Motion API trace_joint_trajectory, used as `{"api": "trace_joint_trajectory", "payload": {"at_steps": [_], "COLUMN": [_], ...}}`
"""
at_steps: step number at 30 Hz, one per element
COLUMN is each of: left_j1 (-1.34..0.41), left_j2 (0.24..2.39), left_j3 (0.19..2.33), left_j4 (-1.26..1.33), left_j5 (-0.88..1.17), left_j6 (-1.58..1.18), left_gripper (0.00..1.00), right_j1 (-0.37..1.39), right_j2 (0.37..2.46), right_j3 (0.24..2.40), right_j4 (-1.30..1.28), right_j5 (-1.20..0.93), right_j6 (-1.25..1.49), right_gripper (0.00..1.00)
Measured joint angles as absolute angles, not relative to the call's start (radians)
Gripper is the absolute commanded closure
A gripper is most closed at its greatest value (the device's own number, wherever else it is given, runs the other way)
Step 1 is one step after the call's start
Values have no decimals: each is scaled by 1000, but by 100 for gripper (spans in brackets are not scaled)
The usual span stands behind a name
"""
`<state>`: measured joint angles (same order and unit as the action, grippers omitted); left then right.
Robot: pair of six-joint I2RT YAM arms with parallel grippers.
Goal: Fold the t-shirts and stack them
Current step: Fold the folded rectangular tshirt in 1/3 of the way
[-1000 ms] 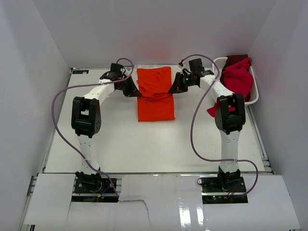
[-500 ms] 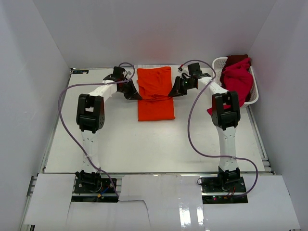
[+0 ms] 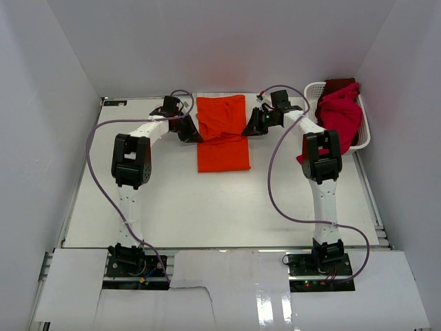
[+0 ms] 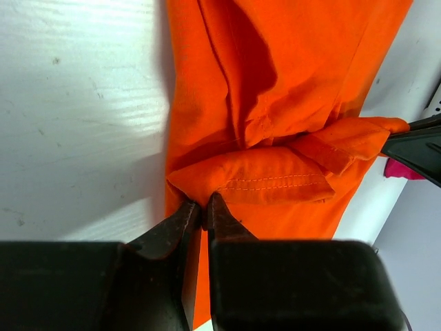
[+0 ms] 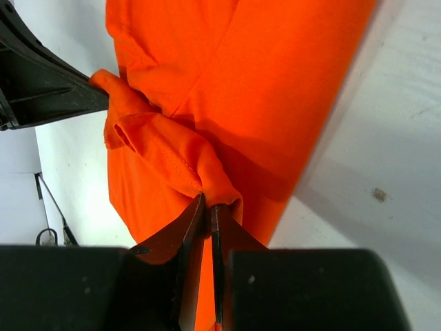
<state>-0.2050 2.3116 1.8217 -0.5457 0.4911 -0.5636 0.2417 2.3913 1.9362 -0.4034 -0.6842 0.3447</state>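
The bright orange t-shirt [image 3: 222,134] lies as a long folded strip at the back middle of the table. My left gripper [image 3: 192,133] is shut on its left edge, pinching a bunched hem fold [image 4: 262,181]. My right gripper [image 3: 249,129] is shut on its right edge, pinching the same raised fold [image 5: 172,157]. The fold between them is lifted a little above the cloth below. Crimson-magenta and dark red t-shirts [image 3: 339,110] are heaped in the basket at the back right, one hanging over its near side.
A white lattice basket [image 3: 364,135] stands at the back right corner against the right wall. White walls close in the table on three sides. Purple cables loop from both arms over the table.
Both grippers have moved down a little with the pinched orange fold. The basket shirts have not moved.
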Motion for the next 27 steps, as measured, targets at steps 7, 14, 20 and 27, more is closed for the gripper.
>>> {"api": "trace_joint_trajectory", "payload": {"at_steps": [7,14,20,27], "left_j1": [-205,-204,-184,-156], "left_j2": [2312,2288,2211,2061], "left_j3": [1811,1792,1782,1705], "left_j4": [-479,-386,-316,-245], "left_j5": [490,482,466,473], "left_j6": [-576,-603,-634,-636], "left_gripper": [69,51,49,49], "right_j1": [234,228,228,236], "right_j2": [2393,2390,2358,2221], "right_j3": [1943,1918,1813,1641], "right_j4": [-354,-228,-128,-23], "right_j5": [-684,-680,-676,-711], "right_j6": [374,410,440,471], "right_gripper": [61,46,45,45]}}
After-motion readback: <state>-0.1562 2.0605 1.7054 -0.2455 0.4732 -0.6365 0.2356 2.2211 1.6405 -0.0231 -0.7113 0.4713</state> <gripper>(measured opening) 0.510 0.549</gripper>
